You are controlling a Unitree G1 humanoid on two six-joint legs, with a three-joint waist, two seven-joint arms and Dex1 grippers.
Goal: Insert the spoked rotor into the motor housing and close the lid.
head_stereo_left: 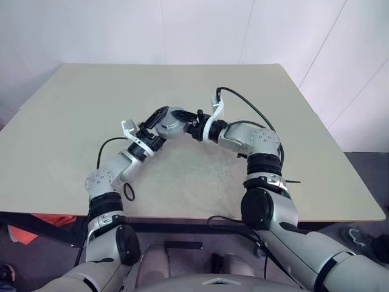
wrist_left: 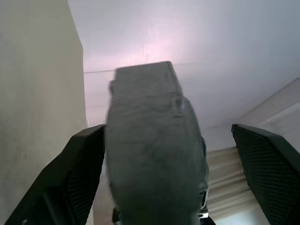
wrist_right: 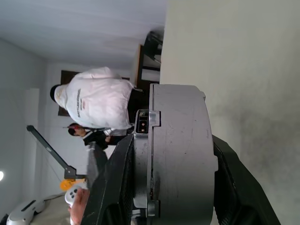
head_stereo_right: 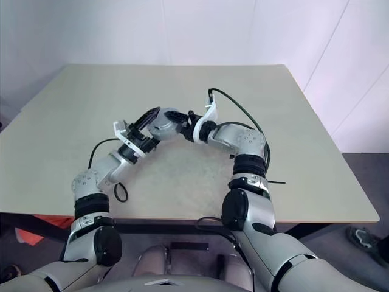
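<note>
Above the middle of the pale table (head_stereo_left: pixel 91 103), the left gripper (head_stereo_left: pixel 155 121) comes in from about 8 o'clock of the motor housing (head_stereo_left: pixel 172 121). Its claw is released: in its wrist view the two black fingers (wrist_left: pixel 79 173) stand wide apart with the grey body between them, one finger close beside it and the other well clear. The housing hangs in the air over the table's centre, a round grey metal drum with a small connector notch on its rim. A seam running round it suggests the lid (wrist_right: pixel 143 159) is already seated, though this cannot be told for sure. At the drum's 3 o'clock the right gripper (head_stereo_left: pixel 185 118) is clenched on it, its fingers (wrist_right: pixel 119 187) pressing on opposite sides of the round wall. A person in a white top (wrist_right: pixel 98 105) stands in the far background of that wrist view. The housing looks rigid, fairly heavy for its size and smooth, so it will likely slip or twist if pinched off-centre. The safer hold is across the full width of the rim, clear of the connector and the seam.
</note>
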